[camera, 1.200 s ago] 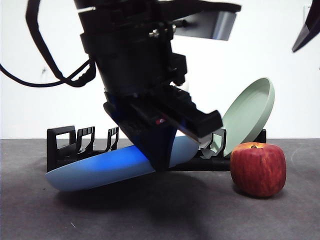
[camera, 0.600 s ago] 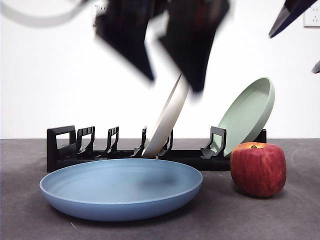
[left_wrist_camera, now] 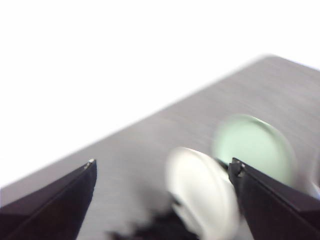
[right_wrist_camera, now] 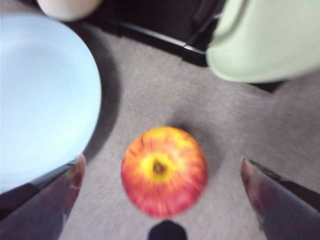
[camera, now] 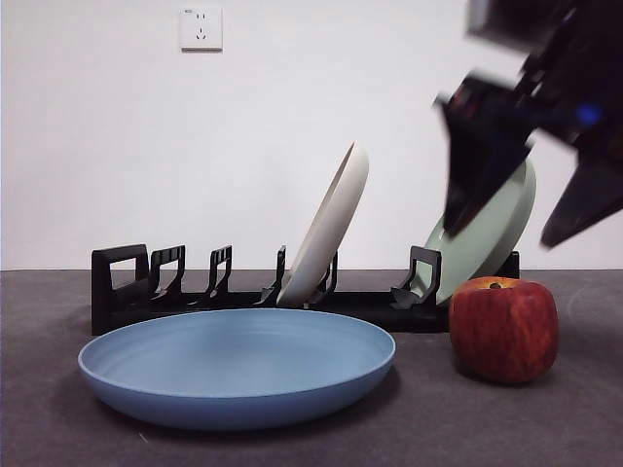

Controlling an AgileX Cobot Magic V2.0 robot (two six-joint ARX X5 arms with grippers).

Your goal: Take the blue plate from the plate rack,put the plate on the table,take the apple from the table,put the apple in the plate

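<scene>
Your right gripper (camera: 531, 209) hangs at the upper right of the front view, blurry and dark, above the apple (camera: 503, 328). Its two jaws are spread wide apart and hold nothing. In the right wrist view you look straight down between those jaws (right_wrist_camera: 160, 172) and the apple (right_wrist_camera: 164, 170) sits in the gap, with its stem pointing up at you. The jaws do not touch it.

The apple rests on the table (camera: 545, 418) at the lower right of the front view. It sits just in front of the right end of the plate rack (camera: 127, 287).

The blue plate (camera: 237, 368) lies flat on the table at the lower middle of the front view, in front of the rack and to the left of the apple. There is a small gap between plate and apple. In the right wrist view the blue plate (right_wrist_camera: 42, 95) fills the left side of the frame.

Two plates lean in the rack. The cream plate (camera: 326, 229) stands near the middle. The green plate (camera: 487, 229) leans at the right end, partly hidden behind your right gripper.

Your left gripper (left_wrist_camera: 162, 172) is up high, away from the work. Its jaws are wide apart and hold nothing. Its blurry wrist view shows the cream plate (left_wrist_camera: 202, 195) and the green plate (left_wrist_camera: 252, 147) far below.

A white wall socket (camera: 201, 28) is at the upper left of the front view.
</scene>
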